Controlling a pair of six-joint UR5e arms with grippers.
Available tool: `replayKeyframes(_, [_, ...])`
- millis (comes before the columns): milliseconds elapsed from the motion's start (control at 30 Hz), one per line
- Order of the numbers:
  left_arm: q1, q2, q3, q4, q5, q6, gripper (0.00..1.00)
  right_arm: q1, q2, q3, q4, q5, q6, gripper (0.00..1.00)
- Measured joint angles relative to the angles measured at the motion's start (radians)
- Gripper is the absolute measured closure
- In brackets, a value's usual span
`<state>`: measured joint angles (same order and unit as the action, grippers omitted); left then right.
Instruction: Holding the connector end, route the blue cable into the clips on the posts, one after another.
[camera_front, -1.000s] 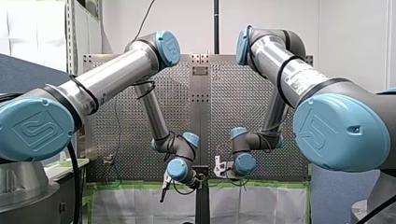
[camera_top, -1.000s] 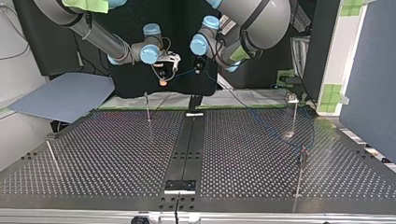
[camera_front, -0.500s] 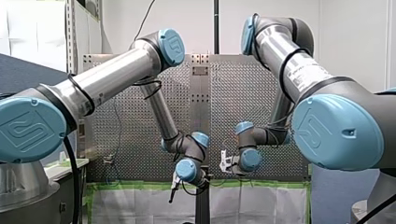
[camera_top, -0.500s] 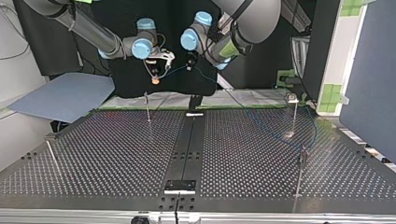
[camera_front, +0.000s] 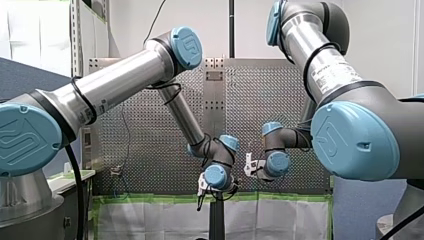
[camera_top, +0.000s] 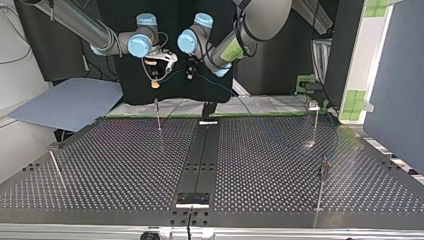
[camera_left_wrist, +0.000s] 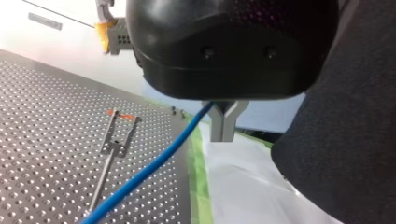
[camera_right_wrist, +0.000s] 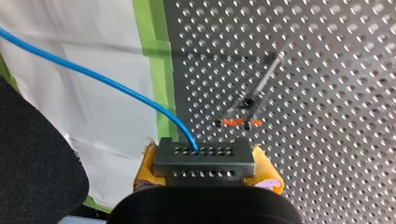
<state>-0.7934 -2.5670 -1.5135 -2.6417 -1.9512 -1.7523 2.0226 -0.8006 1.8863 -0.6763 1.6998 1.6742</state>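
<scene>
We find our left hand (camera_left_wrist: 223, 119) clamped on the blue cable (camera_left_wrist: 149, 170); our right hand (camera_right_wrist: 205, 162), yellow-padded, is closed on its end. Both hang above the desk (camera_top: 125, 165), over its far edge in the top view, near a post (camera_top: 158, 114).

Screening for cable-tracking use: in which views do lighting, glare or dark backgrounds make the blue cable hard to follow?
Left wrist view: blue cable reads well over the table, though the background beyond is washed out. Right wrist view: evenly lit, cable plain on the white sheet. Top view: cable thin against the black backdrop; table glossy around the posts. Front view: cable not traceable.
</scene>
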Motion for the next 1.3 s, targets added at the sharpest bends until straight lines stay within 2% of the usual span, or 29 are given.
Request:
replayKeyframes(300, [-0.008,-0.071,0.086,-0.043,-0.015,-0.011,1.0,-0.03,-0.013,0.009,-0.003,-0.004,0.002,1.0])
replayKeyframes(533, [-0.022,-0.084,0.143,-0.03,-0.018,-0.035,1.0,-0.054,-0.01,0.009,-0.037,-0.008,0.001,1.0])
replayKeyframes(633, [-0.033,-0.084,0.169,-0.014,-0.023,-0.057,1.0,-0.064,-0.008,0.01,-0.056,-0.01,-0.01,1.0])
replayKeyframes(800, [-0.049,-0.085,0.208,-0.002,-0.045,-0.096,1.0,-0.077,-0.006,0.01,-0.07,-0.025,-0.041,1.0])
replayKeyframes(967, [-0.049,-0.085,0.225,0.001,-0.051,-0.12,1.0,-0.096,0.005,0.01,-0.088,-0.04,-0.062,1.0])
replayKeyframes(1133, [-0.048,-0.086,0.227,0.019,-0.053,-0.132,1.0,-0.114,0.028,0.01,-0.12,-0.059,-0.073,1.0])
replayKeyframes(1300, [-0.048,-0.092,0.227,0.05,-0.059,-0.134,1.0,-0.142,0.035,0.01,-0.157,-0.099,-0.079,1.0])
